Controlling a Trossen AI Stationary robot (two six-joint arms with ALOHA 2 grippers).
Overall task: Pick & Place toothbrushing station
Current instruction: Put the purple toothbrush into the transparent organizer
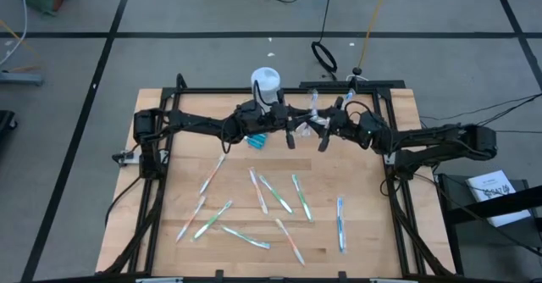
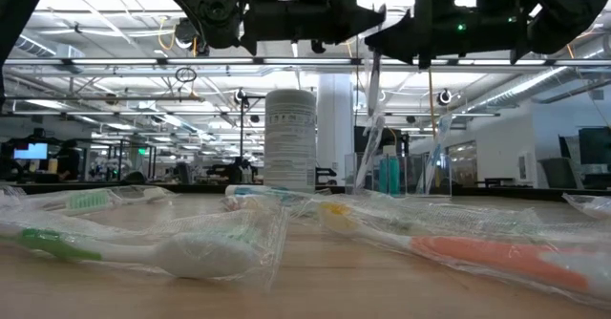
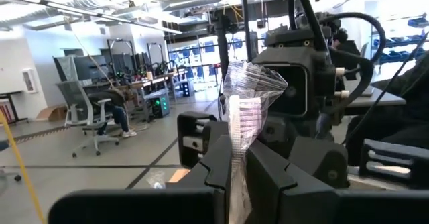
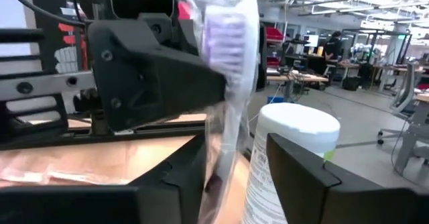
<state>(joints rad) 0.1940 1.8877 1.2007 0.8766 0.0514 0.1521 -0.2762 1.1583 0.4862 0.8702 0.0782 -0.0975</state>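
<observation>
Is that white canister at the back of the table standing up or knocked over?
Upright: the white canister stands on its base in the low view, and its round top faces the overhead camera.

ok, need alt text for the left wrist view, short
The left gripper is shut on a wrapped toothbrush, held upright with its bristled head above the fingers. Right behind it is the right arm's gripper; beyond, a workshop with desks and a seated person.

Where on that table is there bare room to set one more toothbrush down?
The table's right strip, beyond the blue toothbrush, is bare; so is the left strip beside the leftmost brushes. The middle is crowded with scattered brushes, and the back is taken by the white canister and both arms.
</observation>
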